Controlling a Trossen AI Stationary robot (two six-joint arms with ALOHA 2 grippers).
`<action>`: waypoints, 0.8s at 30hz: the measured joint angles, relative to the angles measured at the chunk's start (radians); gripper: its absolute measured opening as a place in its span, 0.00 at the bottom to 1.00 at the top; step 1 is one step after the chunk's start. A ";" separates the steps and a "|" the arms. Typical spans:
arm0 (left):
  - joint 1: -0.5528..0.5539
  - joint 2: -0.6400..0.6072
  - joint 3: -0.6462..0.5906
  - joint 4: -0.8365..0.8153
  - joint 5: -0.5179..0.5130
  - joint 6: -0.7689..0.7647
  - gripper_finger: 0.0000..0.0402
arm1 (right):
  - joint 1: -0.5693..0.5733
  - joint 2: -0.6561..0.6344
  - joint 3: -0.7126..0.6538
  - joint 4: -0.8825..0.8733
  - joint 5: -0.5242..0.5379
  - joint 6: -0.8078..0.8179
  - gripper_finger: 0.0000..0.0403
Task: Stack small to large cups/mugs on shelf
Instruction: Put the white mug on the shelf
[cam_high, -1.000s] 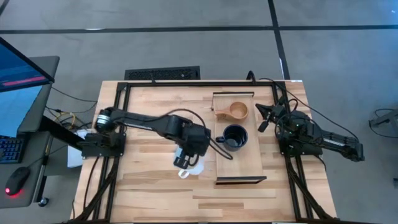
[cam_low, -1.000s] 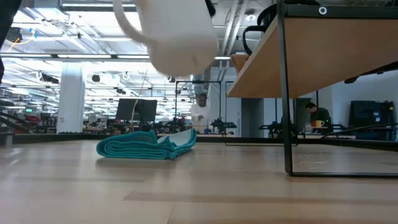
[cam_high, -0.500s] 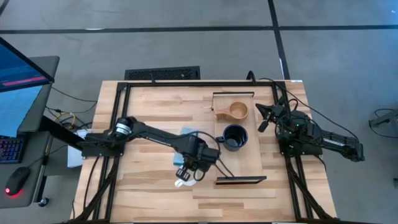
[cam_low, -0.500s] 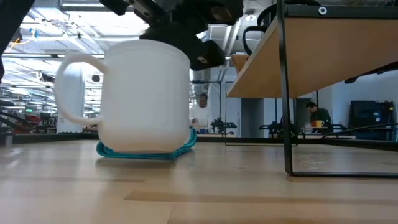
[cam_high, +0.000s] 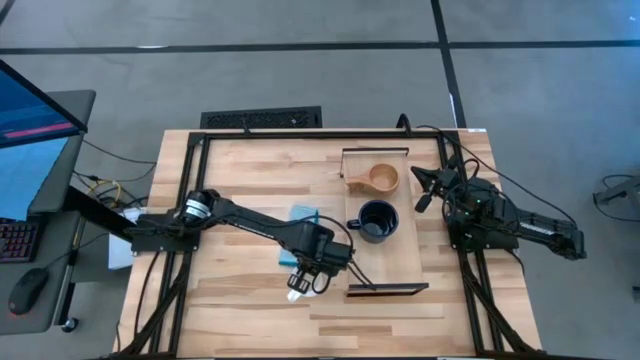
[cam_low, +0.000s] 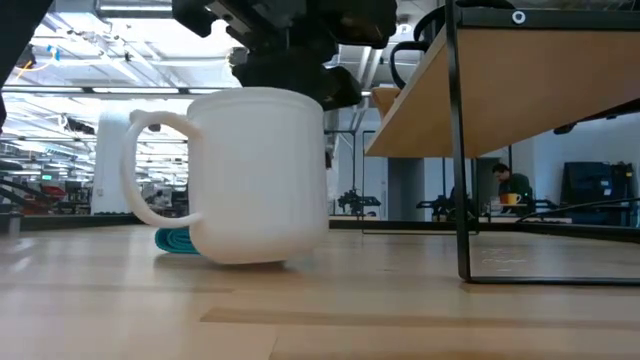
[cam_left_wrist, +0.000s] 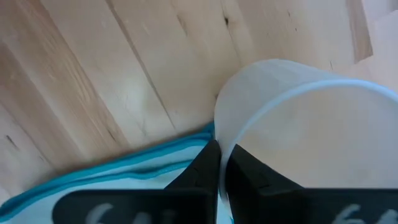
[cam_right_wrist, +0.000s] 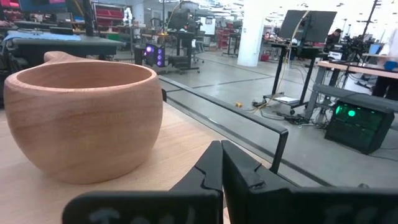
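The white mug (cam_low: 260, 180) stands on the tabletop to the left of the shelf (cam_high: 385, 260), its handle (cam_low: 150, 165) toward the table's left. My left gripper (cam_high: 300, 285) points straight down over it and is shut on its rim. A small wooden cup (cam_high: 378, 180) and a dark navy mug (cam_high: 375, 221) stand on the shelf board. My right gripper (cam_high: 418, 190) waits shut at the table's right, level with the wooden cup (cam_right_wrist: 84, 118) and touching nothing. My left gripper pinches the white mug's rim (cam_left_wrist: 219, 134), one finger inside the mug and one outside. The fingers come from above, pointing down. The mug is upright below them, its base down at the tabletop (cam_low: 250, 262); whether it bears on the wood I cannot tell.
A folded blue cloth (cam_high: 303, 214) lies just behind the white mug, toward the far edge. The shelf's dark end bracket (cam_low: 460, 150) stands to the mug's right. Bare wood lies toward the table's near edge (cam_high: 300, 325).
My left gripper has gone down and toward the table's near edge with the white mug. The mug, first hanging high above the cloth, has come down upright to the tabletop, closer to the near edge than the cloth.
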 joint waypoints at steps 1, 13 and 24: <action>0.000 0.000 0.000 0.000 0.003 -0.005 0.02 | 0.000 0.000 0.000 0.000 0.000 0.000 0.05; 0.001 0.000 0.000 0.003 0.070 0.070 0.09 | 0.000 0.000 0.000 0.000 0.000 -0.001 0.06; 0.000 0.000 0.000 0.015 0.065 0.115 0.20 | 0.000 0.000 0.000 -0.001 0.000 -0.002 0.06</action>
